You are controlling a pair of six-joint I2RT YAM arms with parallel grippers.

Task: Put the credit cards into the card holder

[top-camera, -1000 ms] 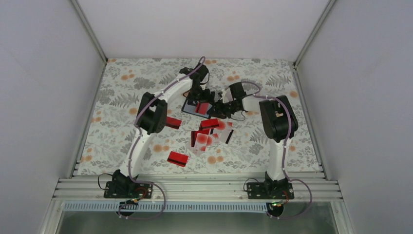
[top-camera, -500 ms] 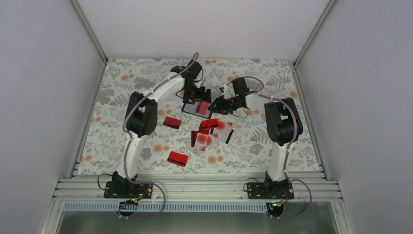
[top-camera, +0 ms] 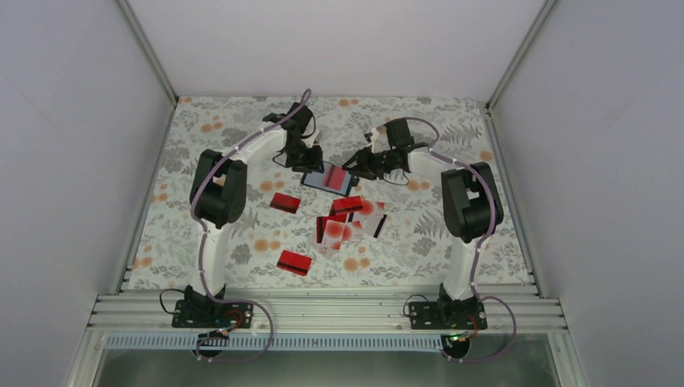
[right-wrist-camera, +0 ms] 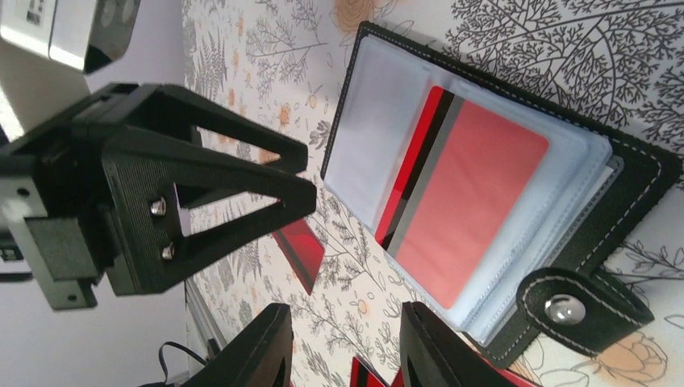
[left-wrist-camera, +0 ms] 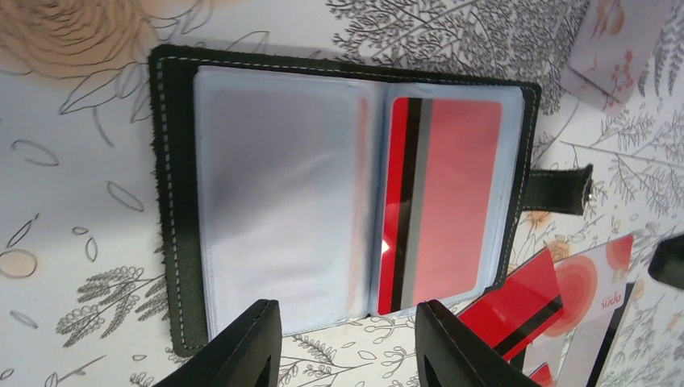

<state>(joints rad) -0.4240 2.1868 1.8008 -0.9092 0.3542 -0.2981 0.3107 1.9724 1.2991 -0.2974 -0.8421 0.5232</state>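
The black card holder (top-camera: 315, 178) lies open on the floral cloth. Its left clear pocket (left-wrist-camera: 282, 210) is empty, and its right pocket holds a red credit card with a black stripe (left-wrist-camera: 456, 201). My left gripper (top-camera: 309, 161) hangs just left of the holder, open, with nothing between its fingers (left-wrist-camera: 242, 347). My right gripper (top-camera: 356, 164) hangs at the holder's right edge, also open and empty. Loose credit cards lie in a pile (top-camera: 348, 219) nearer to me. Single red ones lie at the left (top-camera: 285, 202) and front (top-camera: 294, 263).
The holder's snap strap (right-wrist-camera: 581, 310) sticks out on its right side. A whitish card (left-wrist-camera: 613, 48) lies apart from the pile, past the holder's strap corner. White walls close in the cloth at the back and sides.
Both grippers have drawn back from the holder, the left one leftward, the right one toward the far wall. The left jaws have narrowed. The holder lies uncovered with the card in it.
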